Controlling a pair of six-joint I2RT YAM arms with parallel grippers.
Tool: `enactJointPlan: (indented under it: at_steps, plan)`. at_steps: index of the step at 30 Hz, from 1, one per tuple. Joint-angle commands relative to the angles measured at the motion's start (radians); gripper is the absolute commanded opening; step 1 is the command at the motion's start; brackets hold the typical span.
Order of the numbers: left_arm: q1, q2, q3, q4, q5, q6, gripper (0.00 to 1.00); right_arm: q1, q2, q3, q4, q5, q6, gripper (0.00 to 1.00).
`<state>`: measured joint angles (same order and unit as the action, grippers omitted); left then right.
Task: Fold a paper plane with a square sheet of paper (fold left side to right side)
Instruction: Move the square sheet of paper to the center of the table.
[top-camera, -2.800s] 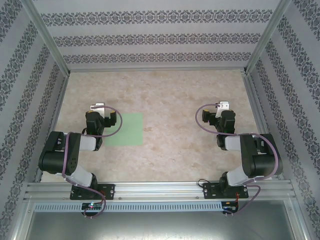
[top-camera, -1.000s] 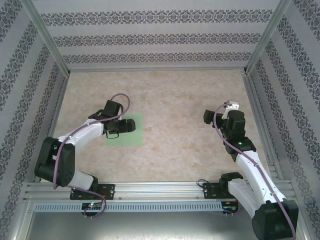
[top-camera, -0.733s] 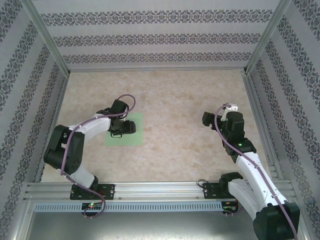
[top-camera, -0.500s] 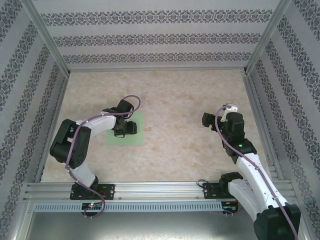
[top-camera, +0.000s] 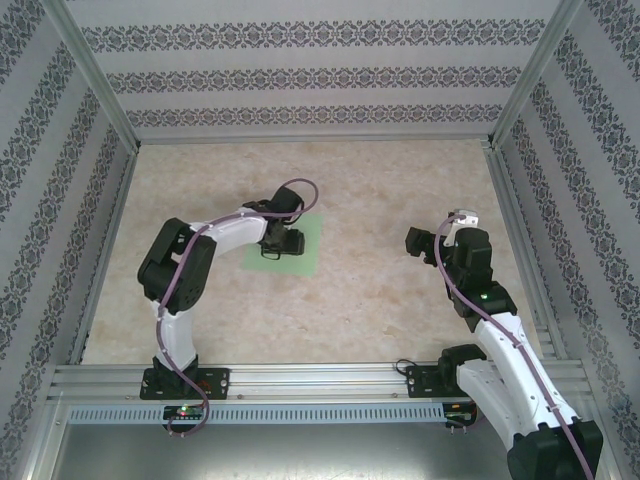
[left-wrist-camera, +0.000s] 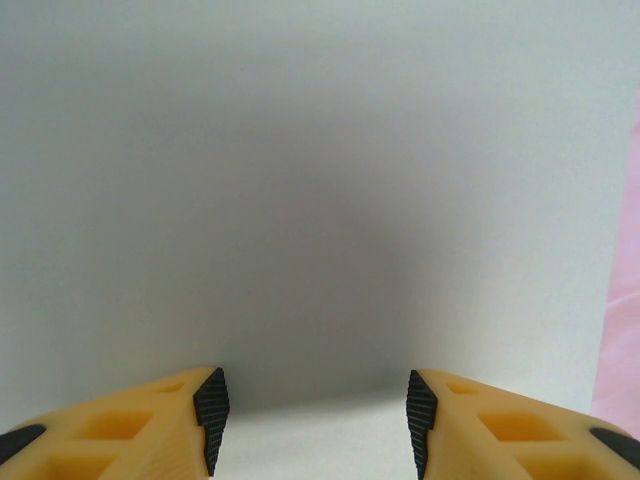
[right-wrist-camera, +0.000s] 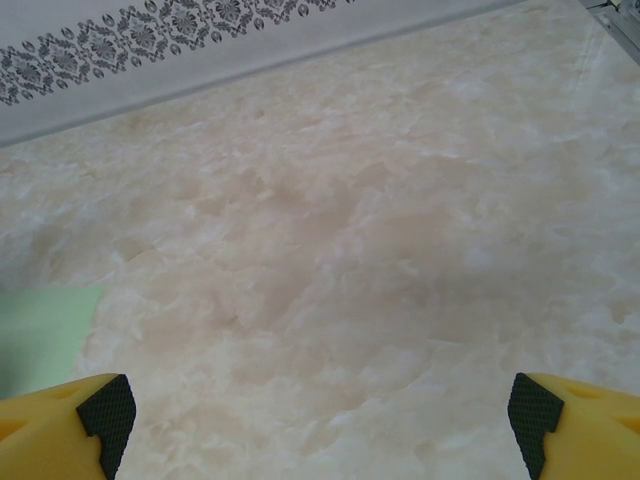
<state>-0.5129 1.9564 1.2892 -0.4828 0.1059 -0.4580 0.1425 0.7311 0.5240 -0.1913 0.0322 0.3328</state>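
Since the earlier frames your left hand (top-camera: 281, 243) has swung to the right, and the square sheet of paper (top-camera: 306, 256) has shifted with it, rightward and a little farther from the arm bases. That hand's fingers (left-wrist-camera: 210, 405) stand apart, with pale paper showing through the gap, and it sits low over the sheet, which lies flat on the surface (top-camera: 380, 180). Your right hand (right-wrist-camera: 320, 420) is spread wide over bare surface, well apart from the sheet; a green corner shows at the left edge of its wrist view. Open surface runs between the two hands. You have bare room all round the sheet, most of it toward the far wall (top-camera: 320, 110) and to the right. Patterned walls close three sides, and a metal rail (top-camera: 320, 378) closes the near one. Count one sheet, two arms and two hands.
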Motion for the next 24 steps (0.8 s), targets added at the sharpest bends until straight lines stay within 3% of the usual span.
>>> enactJointPlan:
  at_steps: [1,7,12,19,24]
  plan:
    - [-0.05,0.091,0.063,-0.028,0.093,-0.018,0.54,0.017,-0.005,0.008,-0.028,-0.01,0.015,0.98]
    - [-0.081,0.145,0.154,0.012,0.22,-0.048,0.54,0.033,0.032,0.002,-0.025,-0.024,0.045,0.98]
    - [-0.074,0.061,0.123,0.055,0.274,-0.074,0.57,0.079,0.134,0.018,0.043,-0.041,0.098,0.98]
    - [-0.009,-0.11,0.013,0.058,0.241,-0.088,0.59,0.208,0.446,0.184,0.082,-0.041,0.127,0.98]
    - [0.042,-0.14,-0.073,0.079,0.25,-0.11,0.58,0.263,0.675,0.34,0.074,-0.05,0.111,0.98]
